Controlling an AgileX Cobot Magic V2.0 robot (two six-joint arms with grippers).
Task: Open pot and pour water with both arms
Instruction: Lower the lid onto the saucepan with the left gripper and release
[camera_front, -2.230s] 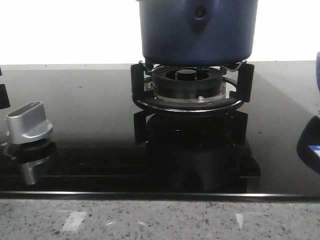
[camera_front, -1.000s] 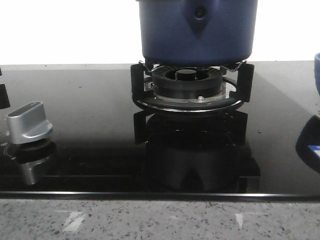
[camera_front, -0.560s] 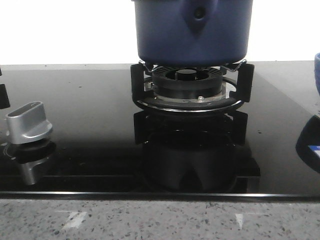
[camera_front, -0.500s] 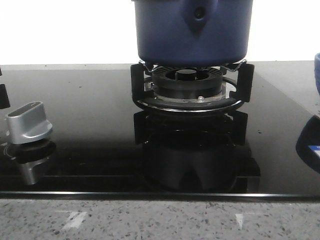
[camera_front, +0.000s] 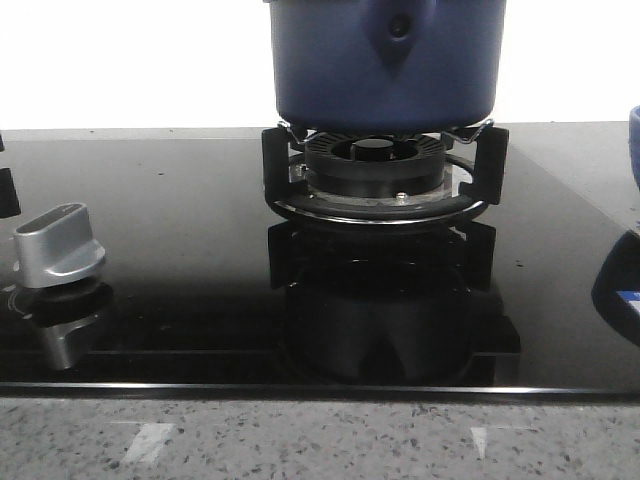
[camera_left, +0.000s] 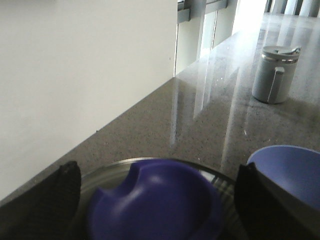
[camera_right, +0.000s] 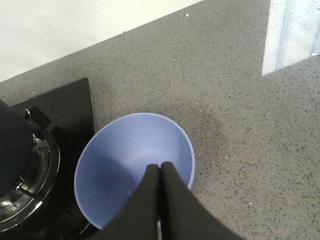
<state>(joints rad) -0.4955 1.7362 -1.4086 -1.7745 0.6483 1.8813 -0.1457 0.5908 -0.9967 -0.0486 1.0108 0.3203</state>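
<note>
The dark navy pot (camera_front: 340, 70) stands on the burner grate (camera_front: 380, 205); its top is cut off by the front view's upper edge. Its teardrop handle mount (camera_front: 399, 28) faces the camera. In the left wrist view a blue lid knob (camera_left: 155, 205) sits on a shiny lid (camera_left: 105, 172). My left gripper (camera_left: 160, 200) is open, with one finger on each side of the knob, apart from it. My right gripper (camera_right: 160, 167) is shut on nothing above a light blue bowl (camera_right: 125, 150). The pot's side (camera_right: 10, 145) shows beside that bowl.
A silver stove knob (camera_front: 58, 245) stands at the front left of the black glass hob (camera_front: 180, 220). The bowl sits on the stone counter right of the hob. A grey lidded cup (camera_left: 274, 74) stands farther along the counter. A white wall runs behind.
The pot shifted slightly to the left on the grate about a second ago and has stayed still since. Nothing else in the front view moved.
</note>
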